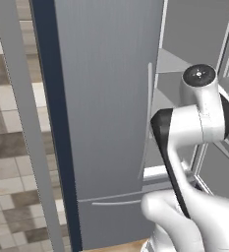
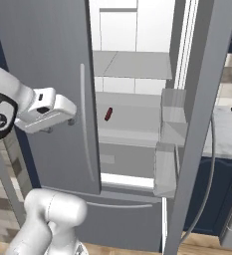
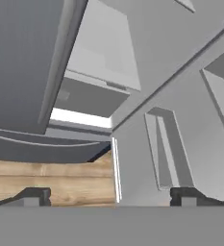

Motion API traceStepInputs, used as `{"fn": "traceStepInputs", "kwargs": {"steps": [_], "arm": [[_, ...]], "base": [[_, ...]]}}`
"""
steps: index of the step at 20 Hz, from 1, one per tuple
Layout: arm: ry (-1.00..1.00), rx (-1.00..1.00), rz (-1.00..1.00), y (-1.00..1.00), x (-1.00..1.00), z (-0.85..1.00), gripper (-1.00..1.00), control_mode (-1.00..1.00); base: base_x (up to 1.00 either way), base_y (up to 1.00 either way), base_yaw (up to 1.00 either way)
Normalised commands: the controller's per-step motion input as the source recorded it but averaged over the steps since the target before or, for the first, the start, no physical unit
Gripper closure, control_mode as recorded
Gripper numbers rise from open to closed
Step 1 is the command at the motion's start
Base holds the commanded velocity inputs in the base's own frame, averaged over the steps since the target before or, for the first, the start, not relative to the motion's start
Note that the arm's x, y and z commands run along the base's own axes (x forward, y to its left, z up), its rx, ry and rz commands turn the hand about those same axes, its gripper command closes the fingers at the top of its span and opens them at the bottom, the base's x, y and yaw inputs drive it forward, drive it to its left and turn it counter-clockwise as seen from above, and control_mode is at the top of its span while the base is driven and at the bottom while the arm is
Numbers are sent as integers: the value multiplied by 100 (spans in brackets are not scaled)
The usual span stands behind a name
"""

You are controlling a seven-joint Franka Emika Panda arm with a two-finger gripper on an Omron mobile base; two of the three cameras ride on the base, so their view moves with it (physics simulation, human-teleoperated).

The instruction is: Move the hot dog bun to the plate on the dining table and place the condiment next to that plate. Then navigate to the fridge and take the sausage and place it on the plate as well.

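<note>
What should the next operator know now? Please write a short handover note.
Hand: open, holding nothing, raised in front of the fridge.
Fridge: right door open, left door shut.
Sausage: lying on a middle shelf inside, untouched.
Done: the base stands at the fridge, and the door is open.
Left: reach in, grasp the sausage, carry it to the plate.

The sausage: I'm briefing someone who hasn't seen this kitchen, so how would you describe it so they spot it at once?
Start at the tall grey fridge, whose right door stands open on a white shelved inside. On the middle shelf, near its left side, lies the sausage. It is a short, thin, dark red-brown stick, the only coloured thing among pale shelves and door bins.
</note>
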Motion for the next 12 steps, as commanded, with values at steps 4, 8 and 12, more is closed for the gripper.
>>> {"fn": "traceStepInputs", "kwargs": {"steps": [4,8,12], "arm": [[-15,27,0,31,36,-38,-100,-100],[-18,23,1,33,62,-35,-100,-100],[-1,9,0,16,100,-9,-100,-100]], "base": [[0,0,0],[0,0,0],[0,0,0]]}}
